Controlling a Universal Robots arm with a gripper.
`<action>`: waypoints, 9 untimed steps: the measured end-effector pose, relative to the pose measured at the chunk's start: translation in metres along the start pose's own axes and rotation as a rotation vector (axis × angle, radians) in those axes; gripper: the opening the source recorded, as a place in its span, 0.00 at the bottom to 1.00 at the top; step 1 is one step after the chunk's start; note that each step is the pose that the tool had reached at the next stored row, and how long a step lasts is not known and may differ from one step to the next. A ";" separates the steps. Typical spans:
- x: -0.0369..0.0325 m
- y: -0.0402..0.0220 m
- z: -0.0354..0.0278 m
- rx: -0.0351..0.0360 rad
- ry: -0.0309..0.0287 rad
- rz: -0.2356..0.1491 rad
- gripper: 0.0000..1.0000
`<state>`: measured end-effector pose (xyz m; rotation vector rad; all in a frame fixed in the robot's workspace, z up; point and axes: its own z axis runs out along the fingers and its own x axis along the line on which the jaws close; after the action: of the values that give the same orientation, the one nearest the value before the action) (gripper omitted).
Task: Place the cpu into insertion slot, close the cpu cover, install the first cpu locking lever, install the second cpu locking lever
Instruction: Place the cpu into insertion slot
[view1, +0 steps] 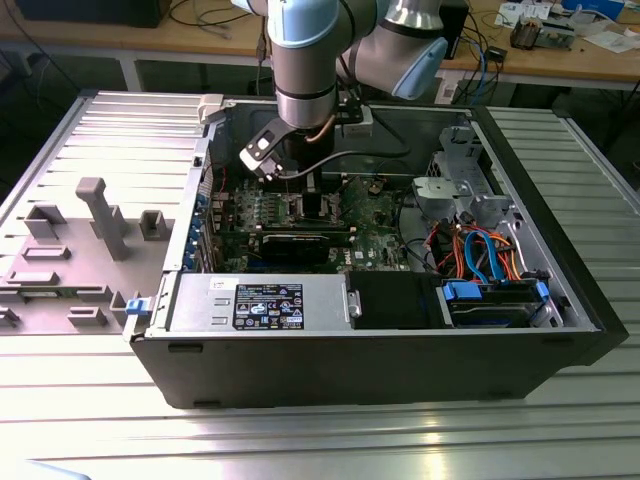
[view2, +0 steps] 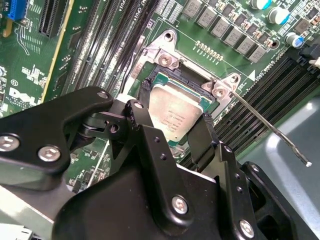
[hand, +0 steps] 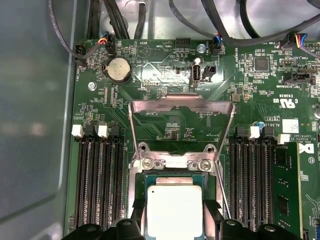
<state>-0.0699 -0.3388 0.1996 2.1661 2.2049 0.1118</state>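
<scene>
The cpu (view2: 176, 114) is a flat silver-grey square lying level in the insertion slot (view2: 169, 75) on the green board. My gripper (view2: 175, 104) reaches down over it inside the computer case, with one black finger (view2: 145, 86) against one edge and the other against the opposite edge, shut on the chip. The first wrist view shows the cpu (hand: 175, 210) between the two fingers (hand: 138, 207). The cpu cover (hand: 181, 103) is swung open and lies back over the board beyond the socket. A thin wire locking lever (view2: 272, 132) sticks out, unlatched, to one side.
Long black memory slots (hand: 100, 180) flank the socket on both sides. A black card (view1: 300, 245), a grey power supply (view1: 260, 300) and bundled cables (view1: 480, 245) fill the open case (view1: 380, 365). A grey fixture (view1: 100, 215) stands at the exterior view's left.
</scene>
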 end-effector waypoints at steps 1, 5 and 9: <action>0.0000 0.0000 0.0000 0.0000 -0.0004 0.004 0.54; -0.0001 -0.0002 0.0017 0.0001 -0.0011 0.008 0.54; -0.0002 -0.0004 0.0033 0.0008 -0.0013 0.008 0.54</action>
<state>-0.0701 -0.3389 0.1962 2.1752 2.1958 0.1099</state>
